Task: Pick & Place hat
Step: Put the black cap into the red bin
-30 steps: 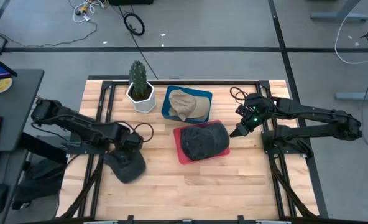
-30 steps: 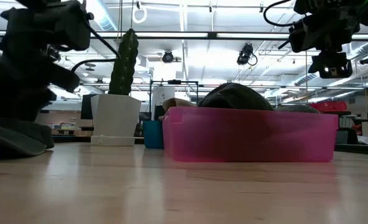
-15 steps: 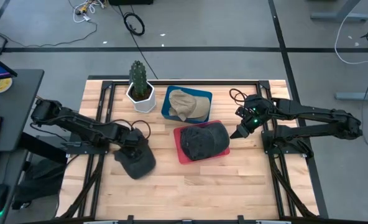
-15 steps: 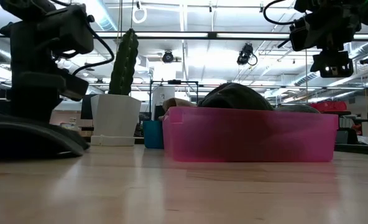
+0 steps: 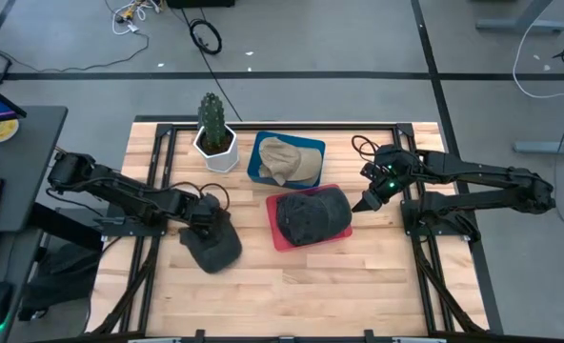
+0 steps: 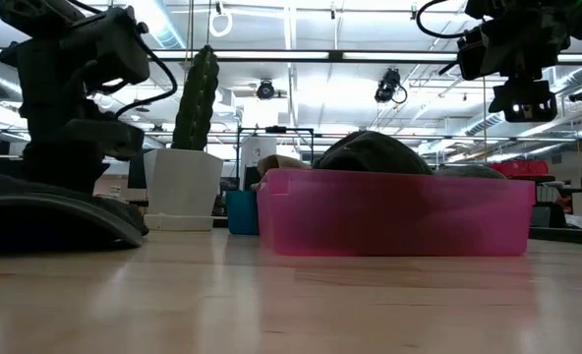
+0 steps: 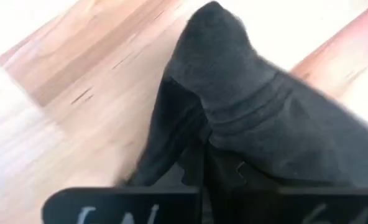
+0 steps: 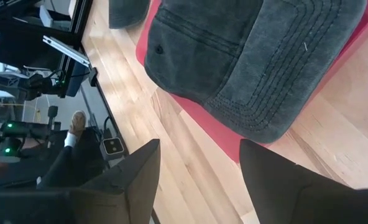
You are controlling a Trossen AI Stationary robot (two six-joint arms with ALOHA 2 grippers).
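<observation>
A dark grey hat [image 5: 215, 248] lies on the wooden table, left of centre, low and flat in the low view [image 6: 45, 211]. My left gripper [image 5: 203, 227] stands over its far edge, shut on its cloth [image 7: 265, 124]. A second dark cap [image 5: 311, 214] sits in the pink tray [image 5: 274, 238]. A tan hat [image 5: 284, 160] lies in the blue tray [image 5: 255, 171]. My right gripper [image 5: 366, 202] hangs open above the table just right of the pink tray, with nothing between its fingers [image 8: 199, 149]. My left gripper pinches a raised fold of the hat's cloth [image 7: 199, 152] between its two fingers, at the hat's far edge. The fingers come from above, pointing down. The hat's body lies on the table, with the cloth bunched up toward the fingers.
A cactus in a white pot [image 5: 213, 138] stands at the far left of the table, behind the hat. The pink tray [image 6: 389, 211] and blue tray fill the middle. Bare wood lies along the near edge [image 5: 292, 295].
My left gripper has moved toward the table's right edge and come down onto the hat. The hat has slid a little along the table toward the pink tray, and its cloth has bunched up under the gripper.
</observation>
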